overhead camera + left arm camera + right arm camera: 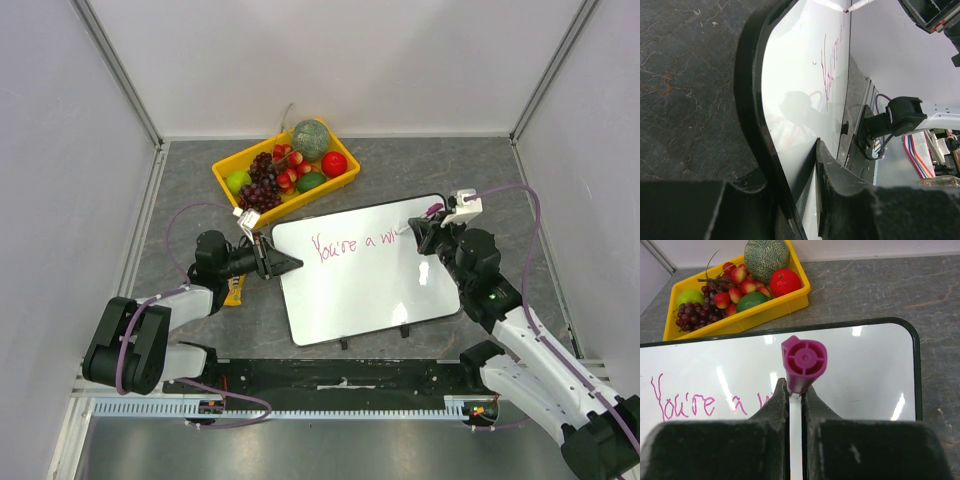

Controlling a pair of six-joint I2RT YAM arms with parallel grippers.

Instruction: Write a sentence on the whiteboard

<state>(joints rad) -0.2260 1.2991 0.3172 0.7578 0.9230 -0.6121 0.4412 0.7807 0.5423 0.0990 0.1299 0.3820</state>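
Note:
The whiteboard (370, 290) is held up at a tilt over the table's middle, with "You're a w" in magenta writing (355, 243) along its far side. My left gripper (290, 263) is shut on the board's left edge; in the left wrist view the board (800, 100) runs between the left gripper (790, 165) fingers. My right gripper (425, 232) hovers over the board's far right part, shut on a white marker (804, 360) with a magenta end. The marker's tip (846, 9) touches the board just after the last letter. The right wrist view shows the right gripper (795, 390) above the whiteboard (865, 375).
A yellow tray (225, 175) of fruit stands just beyond the board's far left corner, its rim (740, 322) close to the board. Two small black clips (403, 330) sit on the board's near edge. A small yellow object (233, 290) lies under the left arm. Grey walls enclose the table.

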